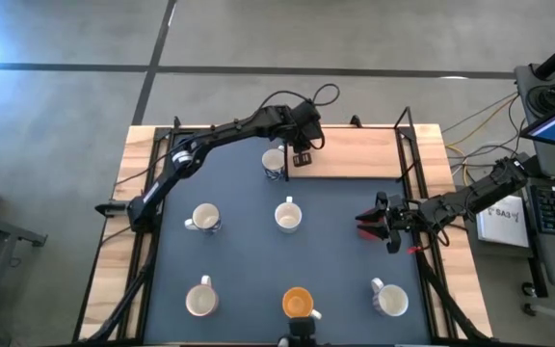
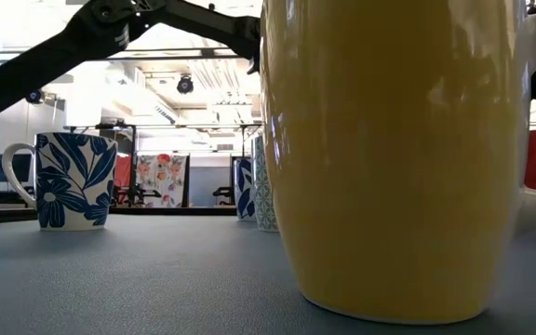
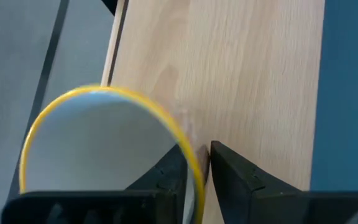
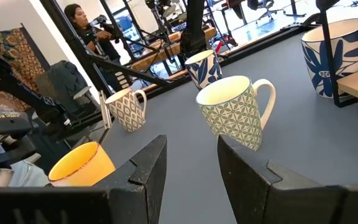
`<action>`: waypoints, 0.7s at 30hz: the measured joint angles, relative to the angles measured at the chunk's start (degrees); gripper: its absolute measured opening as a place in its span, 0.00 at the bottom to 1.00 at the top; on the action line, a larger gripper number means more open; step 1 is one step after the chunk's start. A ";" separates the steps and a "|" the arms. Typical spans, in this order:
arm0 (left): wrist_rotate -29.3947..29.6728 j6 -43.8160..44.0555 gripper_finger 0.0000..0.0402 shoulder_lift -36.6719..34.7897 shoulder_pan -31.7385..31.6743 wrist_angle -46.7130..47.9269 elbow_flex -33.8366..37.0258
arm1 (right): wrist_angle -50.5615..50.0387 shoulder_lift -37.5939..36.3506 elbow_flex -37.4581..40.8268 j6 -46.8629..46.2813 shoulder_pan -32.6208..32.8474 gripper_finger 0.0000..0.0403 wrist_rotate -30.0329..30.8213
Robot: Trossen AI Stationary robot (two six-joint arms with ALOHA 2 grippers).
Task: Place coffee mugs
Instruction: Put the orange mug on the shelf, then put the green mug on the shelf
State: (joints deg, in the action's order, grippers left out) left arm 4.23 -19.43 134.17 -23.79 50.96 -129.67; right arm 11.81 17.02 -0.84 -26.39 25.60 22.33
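Several coffee mugs stand upright on the dark blue mat (image 1: 335,270). A blue-leaf mug (image 1: 274,164) is at the far side, beside the wooden board (image 1: 355,154). A blue-patterned mug (image 1: 204,219) and a green-patterned mug (image 1: 289,216) are in the middle row. A pale mug (image 1: 200,299), an orange mug (image 1: 298,303) and a white mug (image 1: 389,299) are near the front. My left gripper (image 1: 300,159) is shut on a yellow-rimmed mug (image 3: 98,155). My right gripper (image 1: 374,224) hangs open over the mat's right part, fingers pointing toward the green-patterned mug (image 4: 235,112). My left gripper (image 3: 199,152) holds the yellow-rimmed mug by its rim (image 3: 191,146), over the wooden board. One finger (image 3: 169,177) is inside the mug and the other (image 3: 241,177) outside, coming from above. The mug (image 4: 328,56) stays upright; I cannot tell whether its base touches the board.
The wooden board lies along the mat's far right part. Black frame rails (image 1: 408,164) run down both sides of the table. The orange mug (image 2: 389,158) fills the low view. People and equipment (image 4: 86,25) show in the room beyond the table.
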 joint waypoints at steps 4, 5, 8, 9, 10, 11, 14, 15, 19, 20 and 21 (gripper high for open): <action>-0.04 -1.35 0.20 0.00 0.03 -0.24 0.00 | 0.00 0.00 0.00 0.00 0.01 0.33 0.00; -0.04 -1.37 0.21 0.00 0.04 -0.49 0.00 | 0.00 0.00 0.00 0.00 0.01 0.33 0.00; -0.09 -1.39 0.23 0.00 0.02 -1.03 0.00 | 0.00 0.00 0.00 0.00 -0.01 0.33 0.00; -0.09 -1.39 0.23 0.00 0.02 -1.01 0.00 | 0.00 0.00 0.00 0.00 0.01 0.33 0.00; -0.12 -1.39 0.23 0.00 0.02 -1.03 0.00 | 0.00 0.00 0.00 0.00 -0.01 0.33 0.00; -0.24 -1.45 0.23 -0.02 0.04 -1.03 0.00 | 0.00 0.00 0.00 0.00 0.01 0.33 0.00; -0.75 -2.00 0.23 -0.07 0.11 -0.80 -0.27 | -0.01 0.00 0.00 0.00 0.00 0.33 0.00; -0.92 -2.08 0.23 -0.07 0.11 0.10 -1.10 | -0.01 0.00 0.00 0.00 0.01 0.33 0.00; -1.26 -2.66 0.23 -0.24 0.33 0.45 -4.63 | 0.00 0.00 0.00 0.00 0.01 0.33 0.00; -1.56 -2.66 0.23 -0.25 0.42 0.26 -5.38 | 0.00 0.02 0.00 0.00 -0.01 0.33 0.01; -2.12 -2.70 0.23 -0.38 0.53 -0.72 -5.33 | -0.01 0.02 0.00 0.00 0.01 0.33 0.02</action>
State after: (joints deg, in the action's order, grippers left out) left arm 2.10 -22.13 133.79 -23.27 50.25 -134.99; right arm 11.80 17.04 -0.84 -26.39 25.61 22.35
